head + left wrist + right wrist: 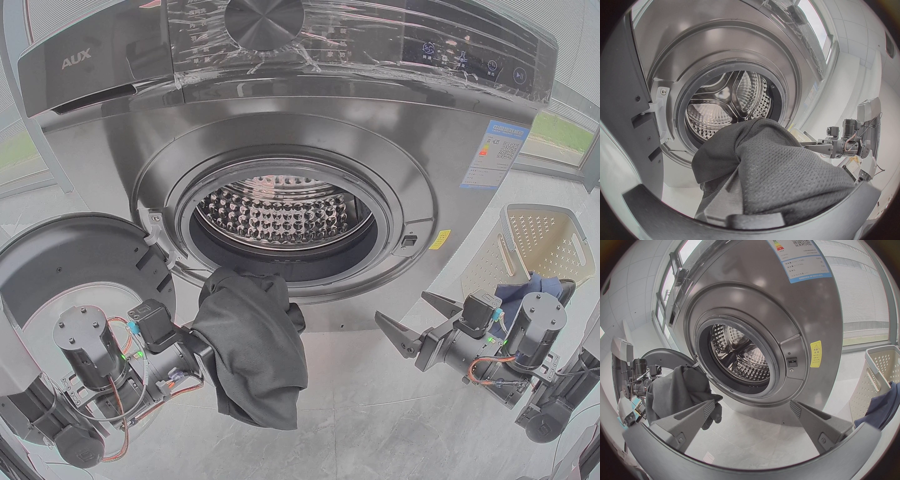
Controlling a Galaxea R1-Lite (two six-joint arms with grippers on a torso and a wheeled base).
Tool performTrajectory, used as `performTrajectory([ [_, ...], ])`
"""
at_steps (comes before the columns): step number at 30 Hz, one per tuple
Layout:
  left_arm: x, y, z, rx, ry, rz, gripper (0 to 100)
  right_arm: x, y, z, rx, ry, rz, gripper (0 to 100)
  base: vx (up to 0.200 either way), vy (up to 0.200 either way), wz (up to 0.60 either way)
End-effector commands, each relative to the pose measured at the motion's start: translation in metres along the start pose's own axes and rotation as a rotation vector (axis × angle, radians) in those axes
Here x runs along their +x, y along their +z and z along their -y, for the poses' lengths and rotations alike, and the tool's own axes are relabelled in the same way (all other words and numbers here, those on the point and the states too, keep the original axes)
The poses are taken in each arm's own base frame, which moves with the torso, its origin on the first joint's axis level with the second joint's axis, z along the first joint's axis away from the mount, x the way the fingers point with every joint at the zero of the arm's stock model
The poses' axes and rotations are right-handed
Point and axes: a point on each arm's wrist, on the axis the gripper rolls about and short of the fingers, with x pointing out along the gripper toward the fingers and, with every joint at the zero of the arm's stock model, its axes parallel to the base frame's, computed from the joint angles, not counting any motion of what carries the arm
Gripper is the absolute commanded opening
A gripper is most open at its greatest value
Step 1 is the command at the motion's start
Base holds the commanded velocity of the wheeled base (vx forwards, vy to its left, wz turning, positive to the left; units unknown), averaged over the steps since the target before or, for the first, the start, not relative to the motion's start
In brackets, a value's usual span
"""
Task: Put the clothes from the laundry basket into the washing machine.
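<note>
The washing machine [281,119] stands in front of me, its drum [278,219] showing through the round opening. My left gripper [203,353] is shut on a dark grey garment [256,356], which drapes over its fingers and hangs just below the opening's lower left rim. The garment's mesh cloth [781,175] covers the fingers in the left wrist view. My right gripper [415,319] hangs open and holds nothing, low at the right, between the machine and the laundry basket [544,240]. Blue clothes [528,290] lie in the basket.
The machine's door [69,262] is swung open at the left, right behind my left arm. The pale perforated basket [875,377] leans at the machine's right corner. Bare tiled floor [375,412] stretches below the opening.
</note>
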Motion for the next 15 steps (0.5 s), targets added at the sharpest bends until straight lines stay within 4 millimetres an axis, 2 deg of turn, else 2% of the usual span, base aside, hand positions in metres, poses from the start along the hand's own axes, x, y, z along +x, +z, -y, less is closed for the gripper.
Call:
performTrajectory([
  [1,0.0014,-0.0021,-0.0004,-0.001,0.002,-0.008,0,0.0001,-0.0001,-0.0001,0.0,0.001,0.0,100,0.0,0.0,0.0],
  [5,0.0029,-0.0011,-0.0007,-0.001,0.003,-0.003,0,0.0001,-0.0001,-0.0001,0.0,0.001,0.0,100,0.0,0.0,0.0],
  [15,0.0055,-0.0006,-0.0001,-0.005,0.001,0.003,0,-0.0005,-0.001,-0.0012,0.0,0.005,-0.005,100,0.2,0.0,0.0],
])
